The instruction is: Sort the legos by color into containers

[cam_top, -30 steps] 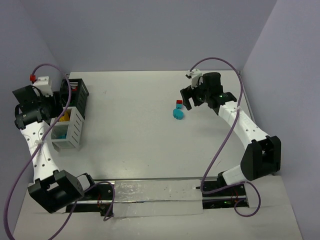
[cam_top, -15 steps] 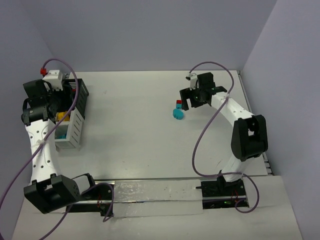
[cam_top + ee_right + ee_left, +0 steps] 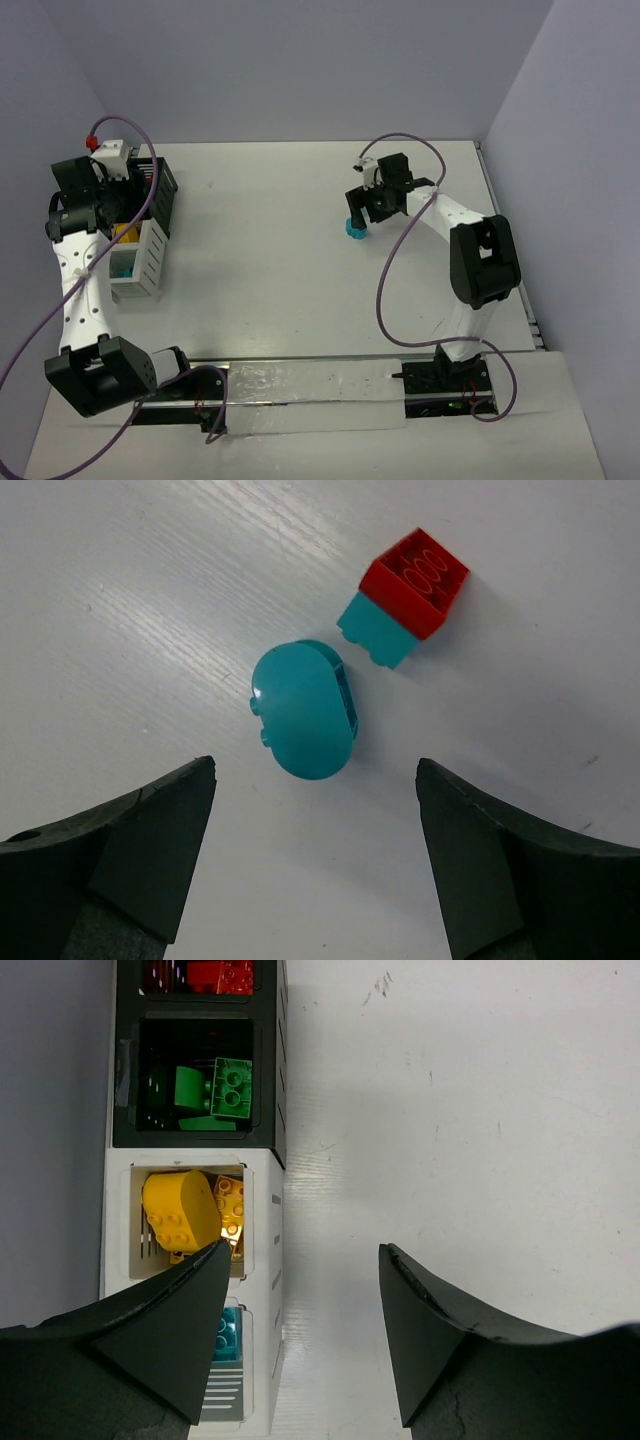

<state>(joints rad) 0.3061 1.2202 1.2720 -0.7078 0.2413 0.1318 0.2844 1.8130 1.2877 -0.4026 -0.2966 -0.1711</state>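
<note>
My right gripper hangs open over the rounded cyan piece. Just beside it lies a red-topped cyan brick.

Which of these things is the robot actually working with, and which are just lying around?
Part of the job: cyan rounded piece; red brick touching a cyan brick; black container; white container; sorted bricks inside them.
Just there: purple cables; shiny strip along the near edge.

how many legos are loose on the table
3: a rounded cyan piece, and beside it a red brick stacked on a cyan brick. More may be hidden.
</note>
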